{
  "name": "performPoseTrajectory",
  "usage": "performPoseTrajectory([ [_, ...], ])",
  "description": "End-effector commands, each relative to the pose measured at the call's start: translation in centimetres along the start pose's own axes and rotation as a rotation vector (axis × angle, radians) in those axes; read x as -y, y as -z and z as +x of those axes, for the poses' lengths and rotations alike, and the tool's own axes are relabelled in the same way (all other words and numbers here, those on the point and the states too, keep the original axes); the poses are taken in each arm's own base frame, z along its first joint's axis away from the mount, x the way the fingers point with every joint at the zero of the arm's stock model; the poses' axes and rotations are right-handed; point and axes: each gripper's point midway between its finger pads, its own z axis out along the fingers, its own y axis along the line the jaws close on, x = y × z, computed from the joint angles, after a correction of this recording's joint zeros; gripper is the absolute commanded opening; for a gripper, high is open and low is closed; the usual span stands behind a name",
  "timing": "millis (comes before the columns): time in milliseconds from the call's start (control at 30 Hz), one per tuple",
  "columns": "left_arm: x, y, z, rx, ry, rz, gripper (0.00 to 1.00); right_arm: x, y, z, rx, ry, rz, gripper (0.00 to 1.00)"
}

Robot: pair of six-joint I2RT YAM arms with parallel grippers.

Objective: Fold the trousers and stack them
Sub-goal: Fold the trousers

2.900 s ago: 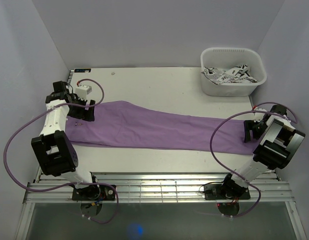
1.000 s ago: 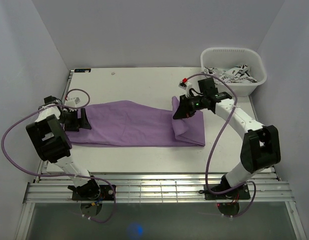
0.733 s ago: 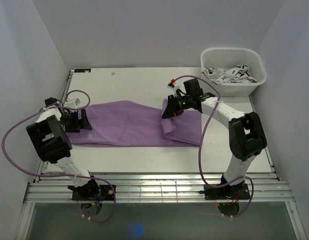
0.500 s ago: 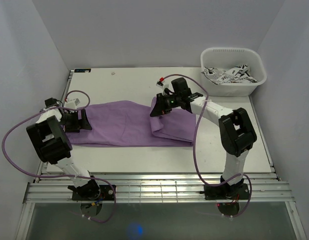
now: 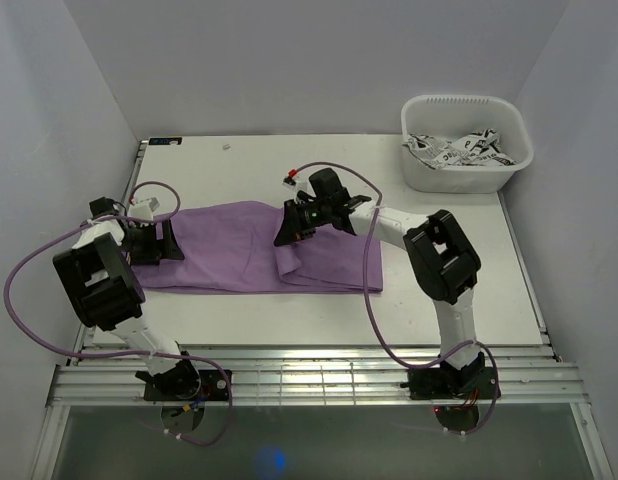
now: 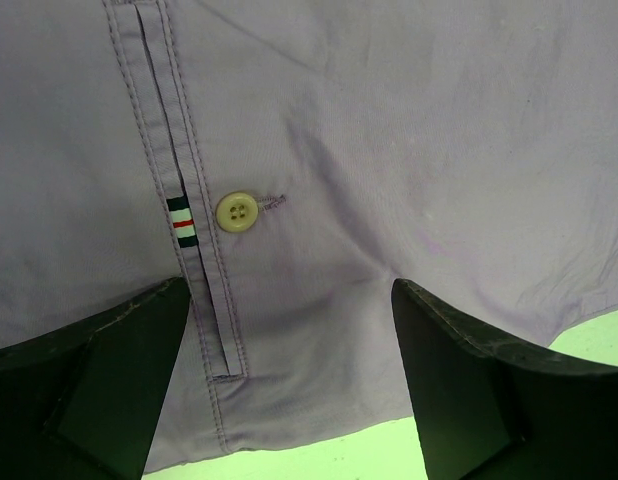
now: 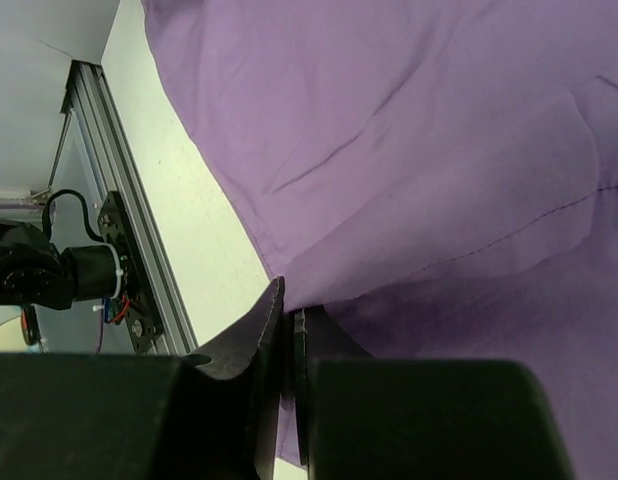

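Observation:
The lilac trousers lie across the table with their right end doubled back over the middle. My right gripper is shut on the lifted leg end of the trousers, holding it above the flat cloth near the centre. At the left end my left gripper stands open over the waist. In the left wrist view the fingers straddle the end of a pocket, with a pale button and a striped tag just ahead.
A white tub holding printed cloth stands at the back right corner. The metal rail runs along the near edge, also showing in the right wrist view as the rail. Purple cables loop from both arms.
My right gripper has carried the leg end leftward from the table's right part to near the centre, folding the trousers over. The left gripper has stayed open at the waist.

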Motion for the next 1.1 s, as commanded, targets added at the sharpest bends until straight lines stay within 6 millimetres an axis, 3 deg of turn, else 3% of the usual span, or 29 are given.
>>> performPoseTrajectory([
  [0,0.8,-1.2,3.9,-0.105,0.076,0.035,0.94,-1.7,-0.9,-2.7,0.069,0.054,-0.039,0.08],
  [500,0.9,-1.3,4.5,-0.117,0.077,0.037,0.94,-1.1,-3.4,-2.4,0.052,0.015,-0.04,0.08],
  [533,0.9,-1.2,4.5,-0.116,0.075,0.034,0.95,-1.1,-3.5,-2.4,0.052,0.011,-0.044,0.19],
  [633,1.0,-1.0,4.2,-0.112,0.078,0.039,0.95,-1.1,-3.9,-2.4,0.05,0.005,-0.056,0.38],
  [700,1.4,-0.7,3.3,-0.09,0.072,0.058,0.96,-1.5,-3.7,-2.8,0.057,0.016,-0.067,0.66],
  [767,2.1,0.1,2.5,-0.067,0.065,0.085,0.98,-1.9,-3.3,-3.2,0.06,0.038,-0.075,0.8],
  [833,3.4,1.0,1.2,-0.025,0.053,0.143,0.98,-3.1,-2.4,-4.1,0.072,0.071,-0.094,0.88],
  [867,3.9,1.4,0.6,-0.006,0.042,0.159,0.98,-3.4,-2.0,-4.2,0.071,0.089,-0.098,0.97],
  [967,5.8,3.3,-1.3,0.062,0.006,0.222,0.98,-4.9,0.7,-5.6,0.09,0.164,-0.118,0.98],
  [1067,8.1,5.6,-3.1,0.136,-0.055,0.3,0.98,-5.2,3.6,-5.4,0.073,0.211,-0.115,0.92],
])
